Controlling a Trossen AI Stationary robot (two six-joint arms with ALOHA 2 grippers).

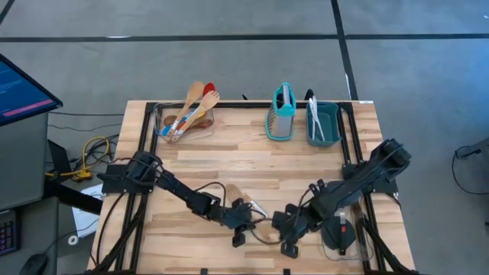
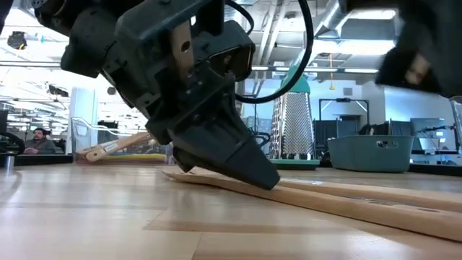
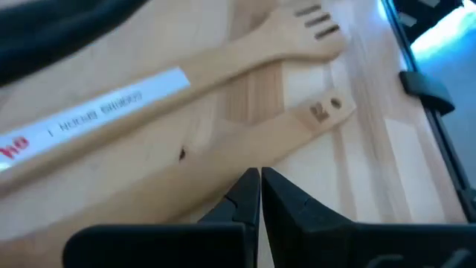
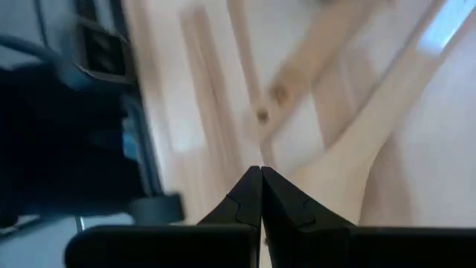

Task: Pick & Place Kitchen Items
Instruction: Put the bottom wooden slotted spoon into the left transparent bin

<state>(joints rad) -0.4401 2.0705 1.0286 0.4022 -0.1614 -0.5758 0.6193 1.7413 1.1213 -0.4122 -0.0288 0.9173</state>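
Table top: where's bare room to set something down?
Free: the middle band of the table, between the clear container, teal grater and teal bin along the far edge and the grippers. Crowded: near edge, where left gripper and right gripper meet over wooden utensils.

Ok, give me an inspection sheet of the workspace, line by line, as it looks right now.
Surface: wooden slatted table, black frame.
Job's things: two wooden utensils lying side by side at the near edge; wooden and coloured spoons in a clear container; teal box grater upright.
Clutter: teal bin holding pale utensils.
Grippers: left tool shut, low over the side-by-side utensils; right tool shut, close beside it.
Cables: yellow and black cables off the table's left side.
Surroundings: monitor at left; a seated person far behind.
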